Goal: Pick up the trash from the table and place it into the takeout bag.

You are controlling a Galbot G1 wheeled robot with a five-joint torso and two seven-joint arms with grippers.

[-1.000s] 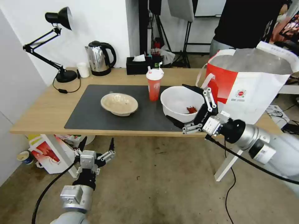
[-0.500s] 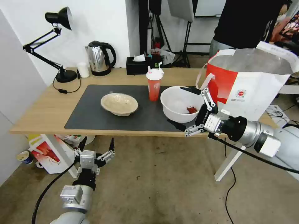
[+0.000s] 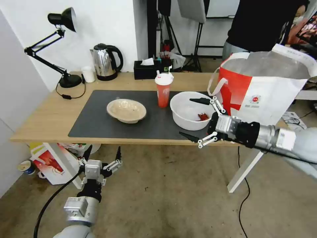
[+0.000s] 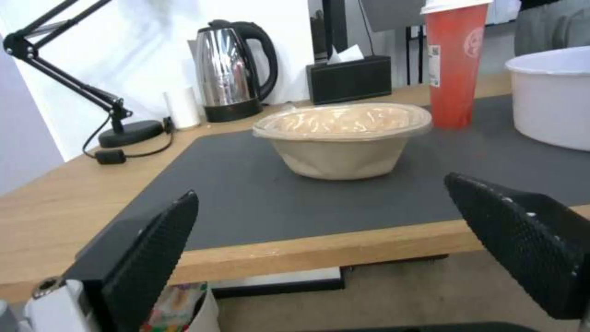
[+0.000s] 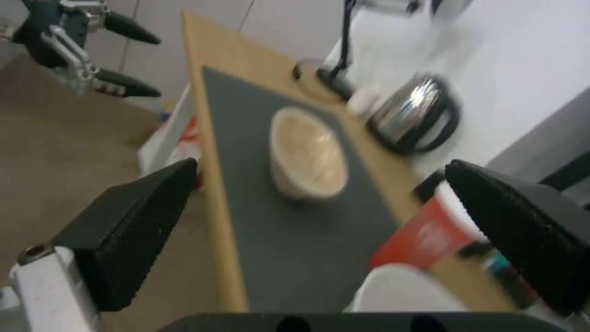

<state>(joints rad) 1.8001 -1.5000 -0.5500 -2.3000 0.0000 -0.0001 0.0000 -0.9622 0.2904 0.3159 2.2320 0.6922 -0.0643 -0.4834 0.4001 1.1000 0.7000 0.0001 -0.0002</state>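
Takeout bag (image 3: 264, 89) cut off at right, right gripper (image 3: 194, 118) open-jawed — fronting white bowl (image 3: 186, 110)

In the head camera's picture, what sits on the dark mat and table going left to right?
Desk lamp → small white cup → kettle → beige paper bowl → red drink cup → white bowl → takeout bag.

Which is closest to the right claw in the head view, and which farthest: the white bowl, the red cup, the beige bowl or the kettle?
From the right claw, open at the table's near edge:
1. White bowl, between its fingers.
2. Red cup, just behind the bowl on the mat.
3. Beige bowl, farther left, mid-mat.
4. Kettle, at the far left back of the table.
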